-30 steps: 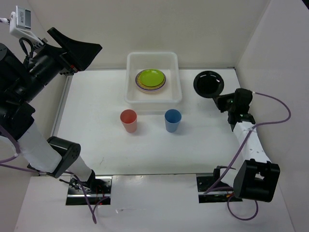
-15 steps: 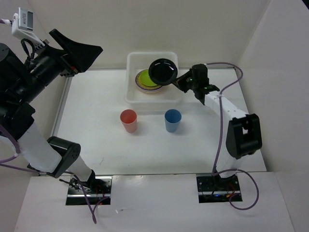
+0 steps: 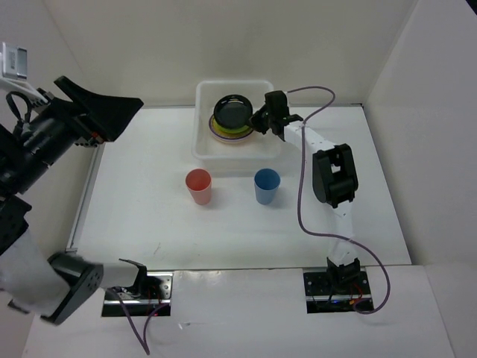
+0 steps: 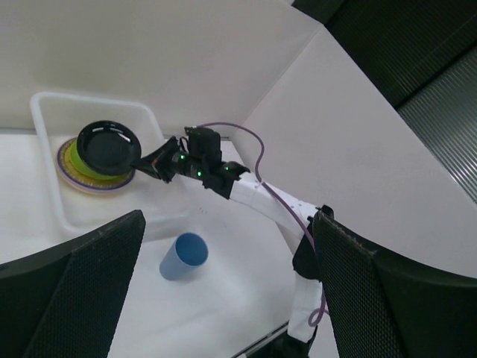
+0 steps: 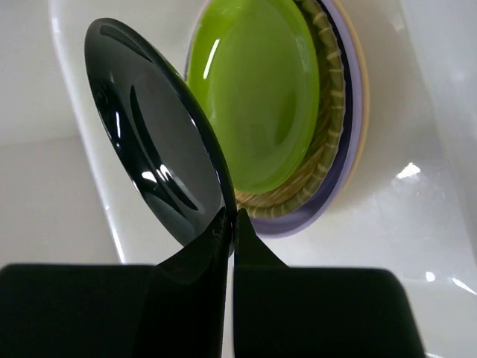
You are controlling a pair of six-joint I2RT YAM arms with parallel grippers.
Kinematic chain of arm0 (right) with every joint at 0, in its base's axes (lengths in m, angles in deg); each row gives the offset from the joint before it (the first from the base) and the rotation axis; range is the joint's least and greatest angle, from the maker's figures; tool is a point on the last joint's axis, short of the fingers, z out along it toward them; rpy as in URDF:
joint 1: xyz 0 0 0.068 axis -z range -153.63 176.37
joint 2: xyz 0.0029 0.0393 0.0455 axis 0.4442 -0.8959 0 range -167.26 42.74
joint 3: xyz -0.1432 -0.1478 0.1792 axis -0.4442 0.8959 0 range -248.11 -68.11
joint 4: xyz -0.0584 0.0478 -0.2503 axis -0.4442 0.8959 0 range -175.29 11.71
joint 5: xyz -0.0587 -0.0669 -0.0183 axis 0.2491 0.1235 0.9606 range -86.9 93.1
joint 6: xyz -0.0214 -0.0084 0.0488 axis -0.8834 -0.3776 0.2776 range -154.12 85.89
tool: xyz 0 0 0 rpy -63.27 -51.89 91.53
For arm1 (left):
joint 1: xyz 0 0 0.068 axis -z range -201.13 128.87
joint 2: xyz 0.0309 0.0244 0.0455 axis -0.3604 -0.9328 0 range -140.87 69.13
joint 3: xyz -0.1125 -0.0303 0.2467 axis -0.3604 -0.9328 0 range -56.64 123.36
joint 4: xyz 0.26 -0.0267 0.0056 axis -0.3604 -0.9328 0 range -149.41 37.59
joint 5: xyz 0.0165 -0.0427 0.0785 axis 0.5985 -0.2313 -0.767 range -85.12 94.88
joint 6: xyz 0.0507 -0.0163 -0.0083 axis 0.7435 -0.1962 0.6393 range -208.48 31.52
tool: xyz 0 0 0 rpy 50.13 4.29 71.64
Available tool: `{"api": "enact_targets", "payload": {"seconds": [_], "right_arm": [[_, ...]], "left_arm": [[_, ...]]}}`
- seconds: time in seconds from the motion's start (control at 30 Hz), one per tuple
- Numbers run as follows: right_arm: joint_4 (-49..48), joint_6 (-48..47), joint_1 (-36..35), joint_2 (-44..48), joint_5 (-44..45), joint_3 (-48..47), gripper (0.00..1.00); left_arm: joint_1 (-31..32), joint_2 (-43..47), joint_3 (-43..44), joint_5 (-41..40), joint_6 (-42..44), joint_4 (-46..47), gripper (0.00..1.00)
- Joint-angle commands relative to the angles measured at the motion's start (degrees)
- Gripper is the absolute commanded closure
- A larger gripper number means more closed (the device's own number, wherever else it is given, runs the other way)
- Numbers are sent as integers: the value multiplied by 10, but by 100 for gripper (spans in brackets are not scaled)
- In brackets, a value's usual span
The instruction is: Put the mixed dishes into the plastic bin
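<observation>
A round black plate [image 3: 232, 111] is over stacked round plates [image 3: 226, 135] in the translucent white plastic bin [image 3: 235, 84]; before it, red cup [image 3: 198, 186] left, blue cup [image 3: 267, 185] right.

Shiny vs matt round the bin
The black plate [image 5: 149, 134] is easily the glossiest thing, mirror-smooth with sharp highlights, and the lime green plate [image 5: 261, 97] is slick shiny plastic too. The woven tan plate [image 5: 328, 89] looks rough and fibrous, the lilac plate [image 5: 355, 112] smooth. The plastic bin [image 3: 237, 151] at the table's far edge is milky translucent with a wet-looking sheen, the table [image 3: 149, 216] flat matt white, the right gripper [image 5: 229, 218] dull black
</observation>
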Motion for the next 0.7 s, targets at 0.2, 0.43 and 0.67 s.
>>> {"api": "enact_targets", "payload": {"seconds": [0.2, 0.43, 0.67], "right_arm": [[78, -18, -20, -82, 37, -139, 100], [150, -24, -25, -146, 76, -247, 97], [285, -51, -30, -260, 102, -483, 75]], "left_arm": [[-2, 316, -628, -9, -117, 429, 1], [-2, 298, -785, 32, -104, 416, 1], [-2, 231, -911, 18, -56, 398, 1]]}}
